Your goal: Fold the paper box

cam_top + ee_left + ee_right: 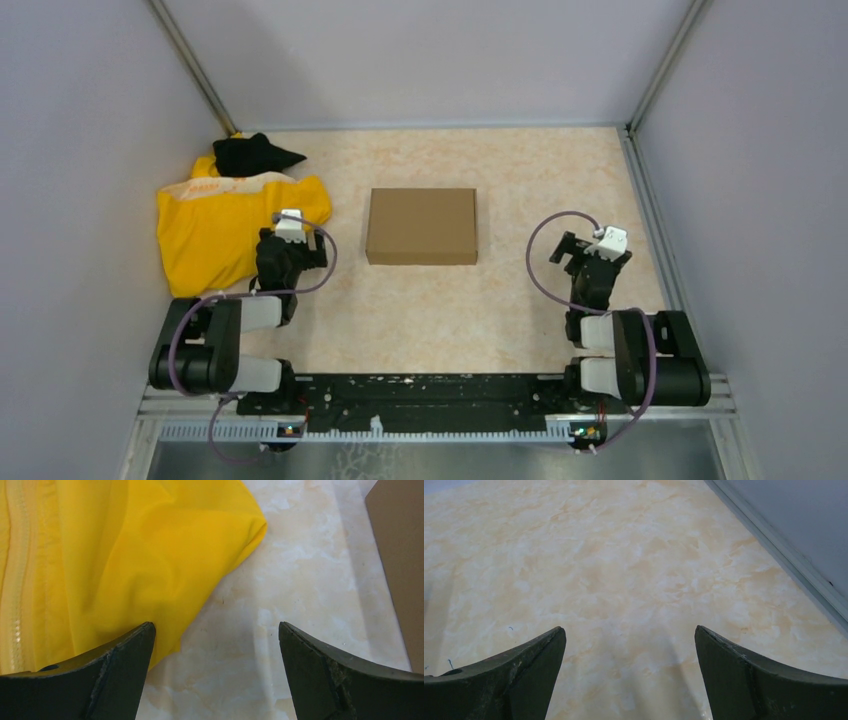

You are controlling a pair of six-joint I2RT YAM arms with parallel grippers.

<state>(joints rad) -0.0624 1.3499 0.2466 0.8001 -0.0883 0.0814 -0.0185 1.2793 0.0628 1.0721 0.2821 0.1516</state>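
Marbled cream and peach runs across the whole desk (520, 310), matt, with soft shadows under the arms. Pale grey walls (430, 50) close it in on the far side and both flanks, and slim metal rails (190, 65) run up the two far corners.

Plain brown and shut, the box (421, 226) lies flat on the desk as a shallow rectangle with its lid down. It sits between the two arms and a little beyond them, and nothing touches it.

To the left of the box a yellow cloth (215, 235) lies rumpled, with a strip of bare desk between the two. A black cloth (250, 153) is bunched on the yellow one's far edge, left of the box and beyond it, up in the corner.

The left gripper (215, 627) hangs to the left of the box and nearer than it, its jaws spread wide with nothing between them. Its wrist view shows one finger over the yellow hem, the other over bare marble, and the box's edge at the right border.

The right gripper (630, 629) hangs to the right of the box, well apart from it, just as wide and holding nothing. Only bare marble shows below it, with the foot of the right-hand wall beyond.
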